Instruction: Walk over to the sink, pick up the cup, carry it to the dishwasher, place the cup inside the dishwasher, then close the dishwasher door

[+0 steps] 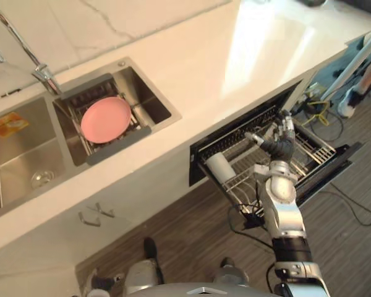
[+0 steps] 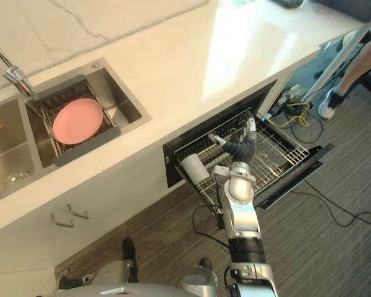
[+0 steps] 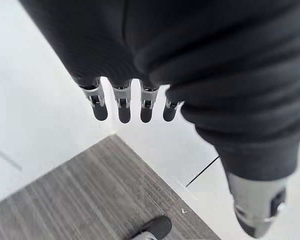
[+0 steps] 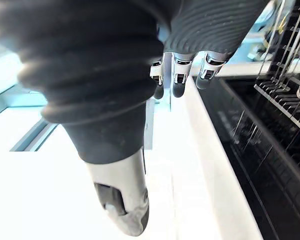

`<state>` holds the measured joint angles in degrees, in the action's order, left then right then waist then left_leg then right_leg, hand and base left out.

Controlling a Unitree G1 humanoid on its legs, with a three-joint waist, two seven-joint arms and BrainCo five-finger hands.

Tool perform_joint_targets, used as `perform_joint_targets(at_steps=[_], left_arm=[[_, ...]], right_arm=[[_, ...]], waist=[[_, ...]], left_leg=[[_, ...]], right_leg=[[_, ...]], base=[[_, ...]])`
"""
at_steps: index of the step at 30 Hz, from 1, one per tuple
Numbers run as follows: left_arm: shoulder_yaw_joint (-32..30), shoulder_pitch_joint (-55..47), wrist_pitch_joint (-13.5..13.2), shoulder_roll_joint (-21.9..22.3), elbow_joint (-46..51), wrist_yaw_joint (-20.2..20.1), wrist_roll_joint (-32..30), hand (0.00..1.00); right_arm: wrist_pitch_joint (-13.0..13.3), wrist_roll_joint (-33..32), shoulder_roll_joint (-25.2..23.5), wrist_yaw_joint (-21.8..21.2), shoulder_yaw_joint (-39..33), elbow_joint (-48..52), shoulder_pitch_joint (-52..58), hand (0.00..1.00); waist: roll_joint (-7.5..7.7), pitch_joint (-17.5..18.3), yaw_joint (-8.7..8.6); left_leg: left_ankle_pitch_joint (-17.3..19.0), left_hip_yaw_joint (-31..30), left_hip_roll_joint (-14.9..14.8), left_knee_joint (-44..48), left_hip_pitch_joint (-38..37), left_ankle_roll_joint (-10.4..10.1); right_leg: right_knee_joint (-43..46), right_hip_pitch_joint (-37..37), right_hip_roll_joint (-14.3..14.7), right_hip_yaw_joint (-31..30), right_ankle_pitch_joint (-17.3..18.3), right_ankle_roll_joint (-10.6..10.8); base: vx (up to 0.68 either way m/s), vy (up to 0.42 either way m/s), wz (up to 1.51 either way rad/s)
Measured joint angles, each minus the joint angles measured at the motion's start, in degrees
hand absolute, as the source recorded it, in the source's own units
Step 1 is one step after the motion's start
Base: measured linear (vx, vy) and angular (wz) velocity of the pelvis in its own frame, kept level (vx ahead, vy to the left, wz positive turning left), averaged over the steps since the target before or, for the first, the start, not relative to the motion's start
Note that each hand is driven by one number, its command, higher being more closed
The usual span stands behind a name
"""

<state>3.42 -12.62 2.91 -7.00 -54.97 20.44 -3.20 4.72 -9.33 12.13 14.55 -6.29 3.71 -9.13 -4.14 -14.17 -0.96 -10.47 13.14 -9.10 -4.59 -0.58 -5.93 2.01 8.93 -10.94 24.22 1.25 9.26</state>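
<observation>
Cup: plain white cylinder, lying on its side at the rack's left end.
Right hand: fingers spread, empty, over the rack.
Left hand: fingers straight, empty.

The pulled-out dishwasher rack lies open from above, its wire bed bare to the right of the right hand. The white cup fills its left end, and the counter edge overhangs its rear.
</observation>
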Motion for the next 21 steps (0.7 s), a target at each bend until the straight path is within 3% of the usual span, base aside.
perform_joint_targets(at_steps=[2,4,7,11,14,15,16,18,19,20,21], left_arm=[[-1.66,-0.79,-1.76,0.33,-0.58,-1.32,3.86,0.0],[-5.72,-1.39,-3.03,0.75,-0.69,-3.55,5.87,0.0],[-9.03,-1.68,-3.01,0.9,-0.66,-5.05,5.9,0.0],[-9.43,-1.44,-2.84,1.49,-0.63,-6.13,5.45,0.0],[-8.45,-0.56,-1.04,0.41,-0.69,-6.6,5.42,0.0],[-7.77,-0.08,0.51,-0.51,-0.7,-7.34,5.57,0.0],[-7.36,0.32,1.47,-0.88,-0.78,-7.81,5.84,0.0],[-5.49,1.17,4.1,-0.97,-1.47,-9.34,7.66,0.0],[-5.32,1.14,5.04,-1.25,-1.76,-10.06,8.22,0.0],[-4.32,1.14,6.25,-1.79,-2.02,-10.85,8.91,0.0],[-4.12,1.2,6.72,-2.2,-2.05,-10.98,9.6,0.0]], right_arm=[[0.65,-3.34,0.08,-2.35,-2.61,2.42,2.34,0.0],[3.9,-10.67,1.05,-4.91,-6.82,5.94,3.6,0.0],[7.9,-18.0,1.97,-8.6,-8.28,11.82,3.2,0.0],[9.16,-26.66,1.73,-11.35,-6.89,13.25,3.14,0.0],[9.15,-29.81,0.08,-11.31,-5.15,13.08,3.57,0.0],[9.19,-30.06,-1.04,-10.77,-4.83,13.07,3.89,0.0],[9.24,-30.16,-1.18,-10.21,-4.67,13.03,4.16,0.0],[9.21,-30.11,-0.79,-8.87,-3.41,10.85,4.38,0.0],[8.86,-30.03,-0.86,-8.66,-2.88,10.64,4.58,0.0],[8.8,-29.58,-1.3,-8.63,-2.65,10.64,5.18,0.0],[8.78,-29.45,-1.48,-8.55,-2.72,10.66,5.69,0.0]], waist=[[1.2,0.7,-0.16],[2.69,1.35,-1.34],[3.69,1.94,-0.58],[4.59,3.02,-0.74],[6.18,3.52,-0.52],[7.55,3.43,-0.46],[7.75,3.48,-0.58],[6.7,3.53,-0.12],[6.71,3.54,-0.03],[7.03,3.55,-0.47],[6.75,3.21,-0.68]], left_leg=[[-0.15,1.57,-0.14,0.01,0.12,0.45],[-1.66,6.06,-0.52,0.02,0.99,1.98],[-1.59,6.11,0.48,0.02,1.71,2.48],[-1.21,9.75,1.98,0.04,1.6,3.37],[-0.6,10.53,4.39,0.05,1.64,4.44],[0.22,10.74,5.86,0.07,1.49,5.04],[0.92,10.68,6.45,0.1,1.36,5.42],[2.25,9.73,6.04,2.49,1.39,6.6],[3.05,9.13,5.93,2.73,0.47,6.82],[3.64,7.0,5.4,2.49,-0.57,7.12],[3.86,5.63,5.1,2.3,-0.66,7.24]], right_leg=[[-0.87,1.66,0.0,2.38,-0.16,0.16],[-0.87,3.26,-0.5,6.9,0.12,0.76],[-0.86,3.31,-1.58,8.13,-0.01,1.4],[1.48,3.06,-4.27,9.29,1.53,2.65],[7.59,1.09,-8.46,9.58,5.18,2.82],[10.0,1.04,-10.77,10.55,6.08,2.41],[12.03,1.22,-11.5,10.9,6.26,1.6],[26.81,-4.68,-14.65,6.83,2.05,-6.42],[31.22,-6.84,-14.92,2.89,-1.02,-9.26],[35.36,-9.2,-13.11,-2.75,-0.28,-7.06],[35.79,-9.56,-11.13,-4.22,3.37,-6.28]], base=[[0.02,-0.034,0.65],[0.01,-0.014,0.92],[0.0,0.03,0.29],[0.01,0.058,0.19],[0.05,0.089,0.23],[0.08,0.056,0.33],[0.12,0.061,0.53],[0.14,0.119,0.36],[0.17,0.127,0.29],[0.13,0.063,0.43],[0.12,-0.029,0.78]])
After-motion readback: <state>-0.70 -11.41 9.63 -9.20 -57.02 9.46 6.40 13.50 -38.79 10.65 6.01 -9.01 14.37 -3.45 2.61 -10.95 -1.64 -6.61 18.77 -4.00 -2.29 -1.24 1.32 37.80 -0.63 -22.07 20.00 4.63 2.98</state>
